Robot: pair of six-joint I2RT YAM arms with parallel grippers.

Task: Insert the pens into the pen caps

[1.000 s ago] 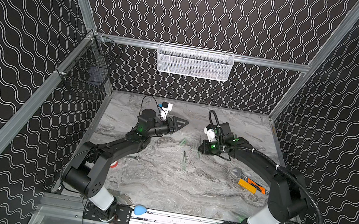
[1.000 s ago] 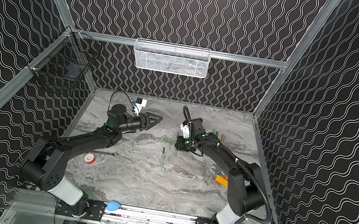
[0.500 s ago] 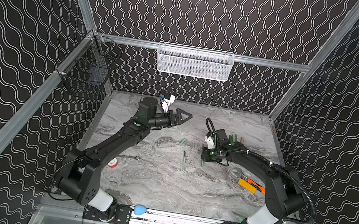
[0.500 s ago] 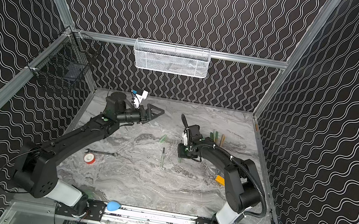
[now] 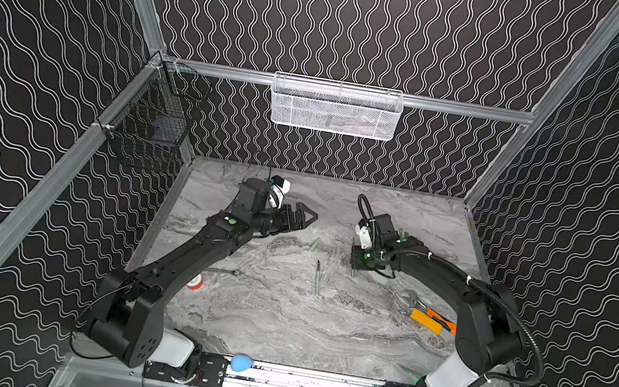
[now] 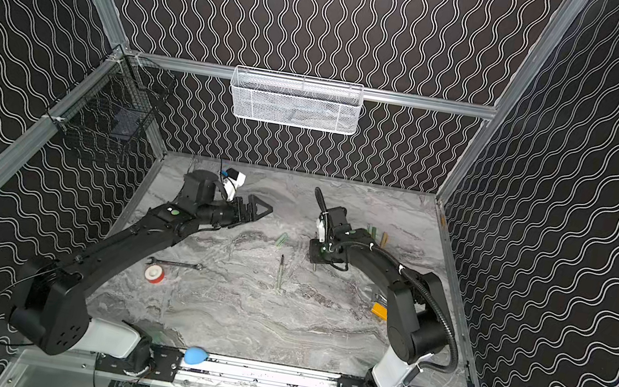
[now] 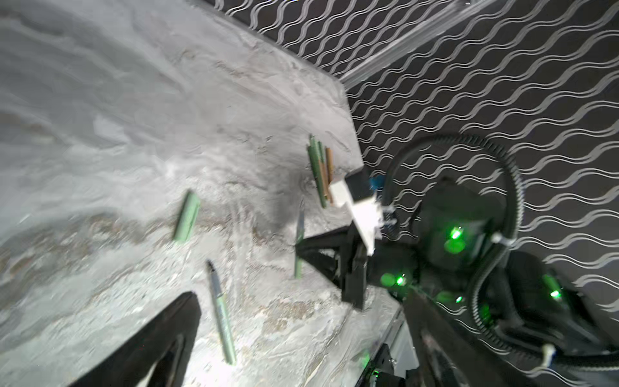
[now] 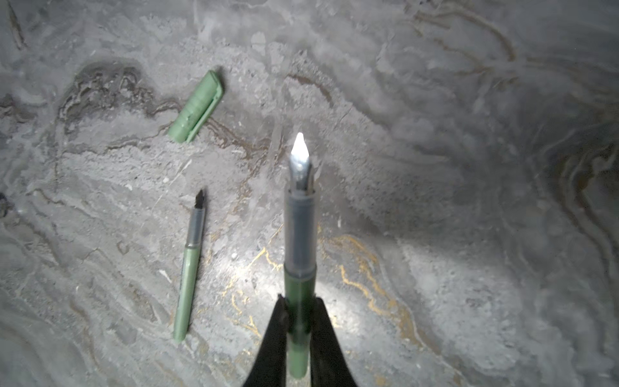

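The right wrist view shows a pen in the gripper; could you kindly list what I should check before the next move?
1. Right gripper shut on the dark green pen: ok.
2. Its nib bare, no cap on it: ok.
3. Nib clear of the table: ok.
4. Pale green cap lying free, nothing on it: ok.
5. Left gripper open and empty, ready to fetch the cap: ok.
6. Cap colour matches the held pen: not ok, it seems; the cap looks paler, nearer the loose pen.
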